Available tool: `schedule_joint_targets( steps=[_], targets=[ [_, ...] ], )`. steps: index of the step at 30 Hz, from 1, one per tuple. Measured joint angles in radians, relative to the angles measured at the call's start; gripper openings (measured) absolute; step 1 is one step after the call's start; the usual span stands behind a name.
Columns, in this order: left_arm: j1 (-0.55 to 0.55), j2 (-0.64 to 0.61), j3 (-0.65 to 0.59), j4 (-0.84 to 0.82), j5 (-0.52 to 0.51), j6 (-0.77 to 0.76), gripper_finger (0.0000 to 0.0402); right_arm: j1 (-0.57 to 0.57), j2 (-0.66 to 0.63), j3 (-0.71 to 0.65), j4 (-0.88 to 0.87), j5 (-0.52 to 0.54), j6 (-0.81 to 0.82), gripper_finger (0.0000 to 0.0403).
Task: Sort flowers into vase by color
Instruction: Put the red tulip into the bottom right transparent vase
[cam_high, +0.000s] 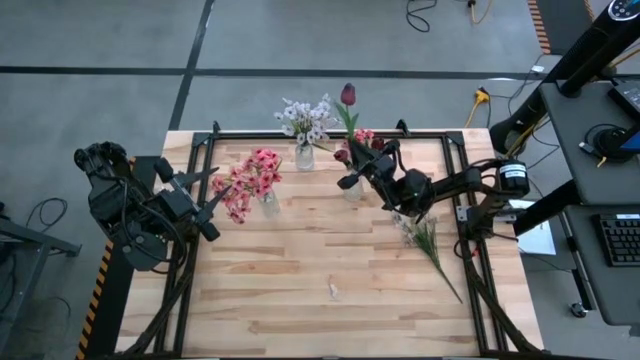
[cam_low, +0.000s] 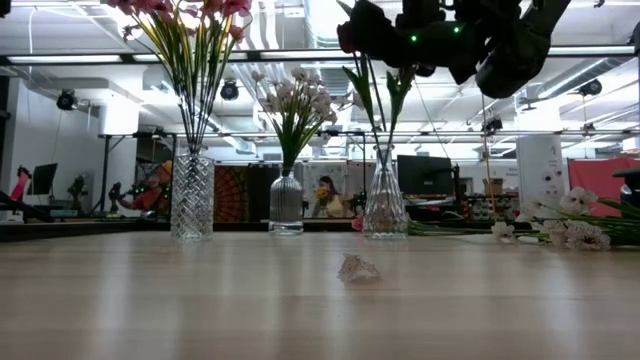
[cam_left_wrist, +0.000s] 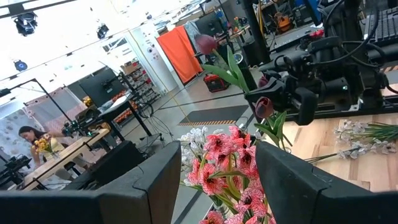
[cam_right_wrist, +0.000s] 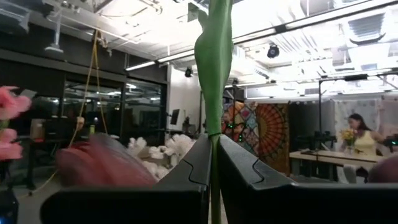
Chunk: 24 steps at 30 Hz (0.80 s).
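Note:
Three glass vases stand in a row at the table's far side. One holds pink flowers (cam_high: 252, 180), one white flowers (cam_high: 308, 120), and one (cam_low: 385, 205) dark red tulips (cam_high: 348, 95). My right gripper (cam_high: 349, 181) hovers over the tulip vase, shut on a green tulip stalk, with a dark red bloom (cam_left_wrist: 263, 107) beside it. My left gripper (cam_high: 214, 196) stands open and level at the table's left, with the pink blossoms (cam_left_wrist: 231, 163) ahead between its fingers, apart from them. White-lilac flowers (cam_high: 428, 240) lie flat on the table at the right. My right gripper pinches the thin green stalk (cam_right_wrist: 214, 155) between its two fingers, just under a long leaf (cam_right_wrist: 213, 62) that rises past them. The fingers come from the table's right, slanting slightly upward, and lie across the stalk. The stalk stands roughly upright; whether its lower end is inside the vase cannot be told.
A small pale scrap (cam_low: 358, 268) lies mid-table toward the near side. A black frame (cam_high: 455, 160) runs along the table's edges. Bare wood (cam_high: 300, 290) stretches across the near half. People sit in the room beyond.

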Motion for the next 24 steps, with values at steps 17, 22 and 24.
schedule_joint_targets(
  steps=[17,22,24],
  targets=[
    [0.0,0.0,0.0,0.0,0.03,0.0,0.019,-0.024,0.019,0.0,-0.001,0.0,0.018,0.0012],
    [0.0,0.0,0.0,0.001,0.029,0.0,0.019,-0.027,0.019,0.001,-0.001,0.0,0.015,0.0012],
    [0.0,0.0,0.0,0.0,0.029,0.0,0.019,-0.031,0.019,0.001,-0.001,0.0,0.015,0.0012]
  ],
)
